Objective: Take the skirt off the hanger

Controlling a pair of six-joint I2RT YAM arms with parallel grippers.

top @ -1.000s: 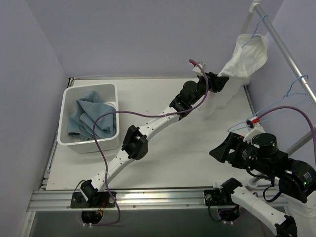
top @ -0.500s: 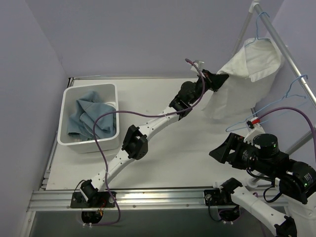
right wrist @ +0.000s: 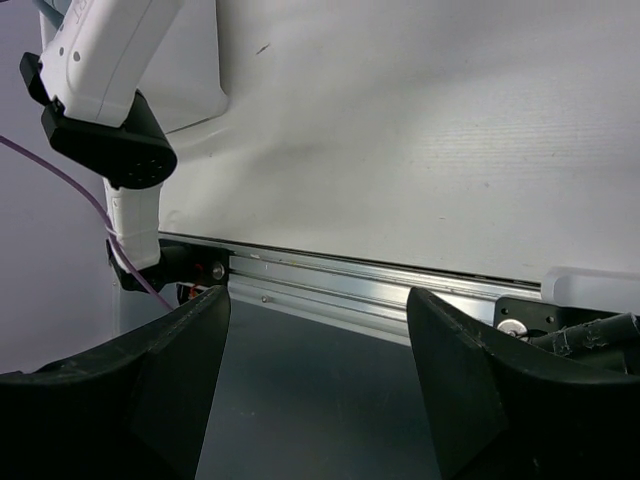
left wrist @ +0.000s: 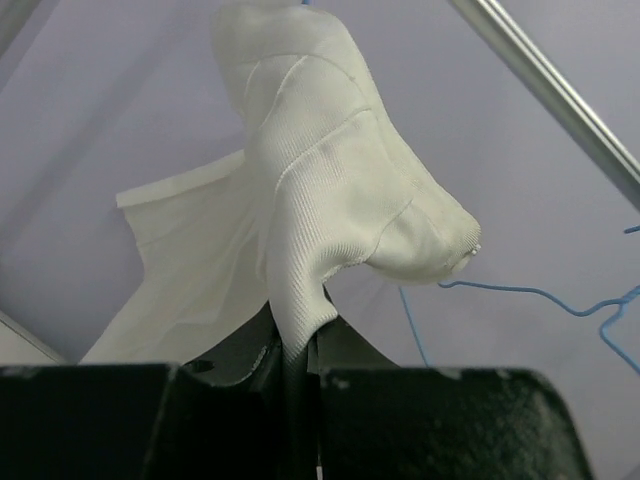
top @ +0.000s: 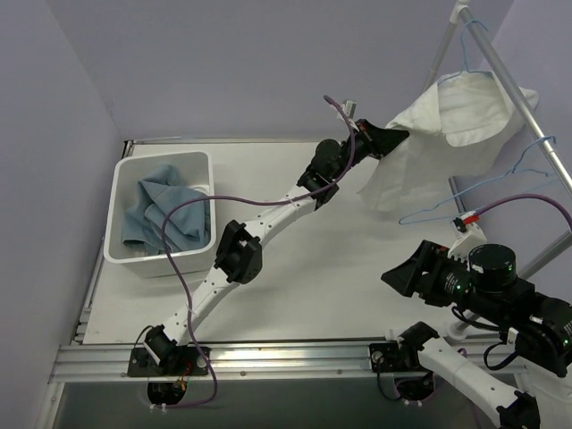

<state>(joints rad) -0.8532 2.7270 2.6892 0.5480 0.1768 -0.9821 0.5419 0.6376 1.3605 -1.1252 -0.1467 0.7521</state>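
Observation:
A white skirt (top: 451, 112) hangs on a blue wire hanger (top: 466, 55) from the metal rail (top: 500, 76) at the top right. My left gripper (top: 391, 139) is shut on the skirt's left edge, and the cloth is stretched from it toward the hanger. In the left wrist view a fold of the skirt (left wrist: 330, 190) runs down between the closed fingers of the left gripper (left wrist: 297, 352). My right gripper (top: 404, 275) hovers open and empty over the table's right front; in the right wrist view the right gripper (right wrist: 316, 385) faces the table's front rail.
A white bin (top: 121, 239) holding blue cloth (top: 159, 214) stands at the table's left. Empty blue hangers (top: 529, 161) hang on the rail to the right of the skirt; one (top: 429, 214) dangles low near the right arm. The left arm (top: 241, 255) crosses the table diagonally.
The left gripper closed on the skirt and drew its edge up slightly. The skirt went from bunched to spread out, and its hanger swung right along the rail.

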